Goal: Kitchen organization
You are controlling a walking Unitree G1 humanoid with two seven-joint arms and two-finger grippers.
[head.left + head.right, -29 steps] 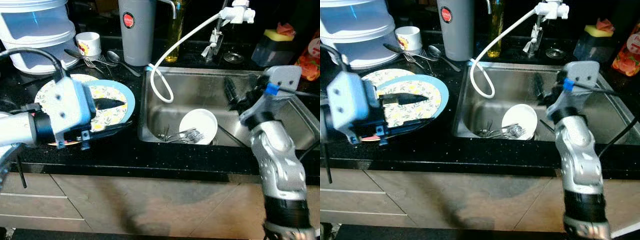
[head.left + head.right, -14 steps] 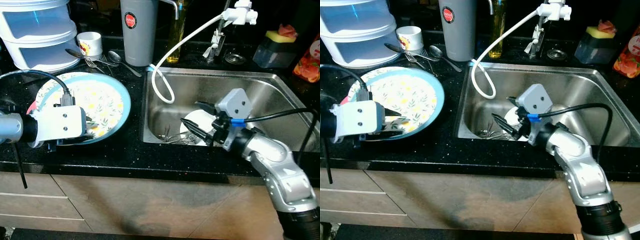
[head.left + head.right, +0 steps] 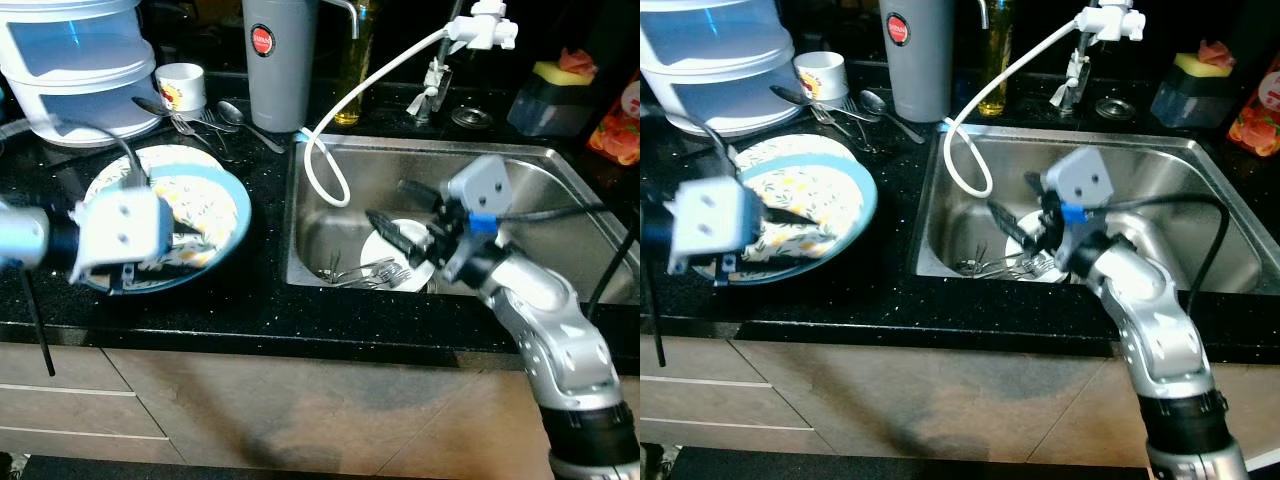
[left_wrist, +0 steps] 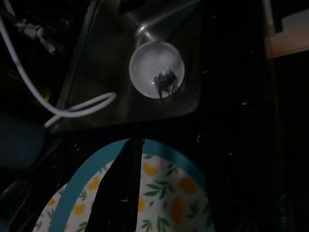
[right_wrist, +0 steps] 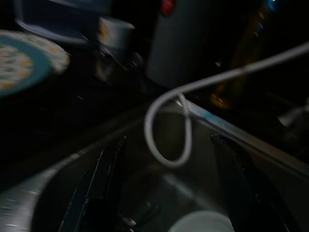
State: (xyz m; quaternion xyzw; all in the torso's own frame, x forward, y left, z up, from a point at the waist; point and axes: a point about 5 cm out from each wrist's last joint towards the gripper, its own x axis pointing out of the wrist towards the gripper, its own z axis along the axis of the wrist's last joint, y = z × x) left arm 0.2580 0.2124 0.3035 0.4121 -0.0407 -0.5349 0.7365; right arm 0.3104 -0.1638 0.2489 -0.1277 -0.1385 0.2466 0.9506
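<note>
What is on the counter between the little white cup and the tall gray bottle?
Between the white cup and the gray bottle lie spoons and a fork on the black counter, seen in both eye views.

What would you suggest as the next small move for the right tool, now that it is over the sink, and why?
Probably lower the right tool a little toward the white bowl in the sink. Its fingers stand apart, above the bowl and holding nothing, and forks lie against the bowl's near side, so a slow descent seems safest. The left tool is at the floral plate.
</note>
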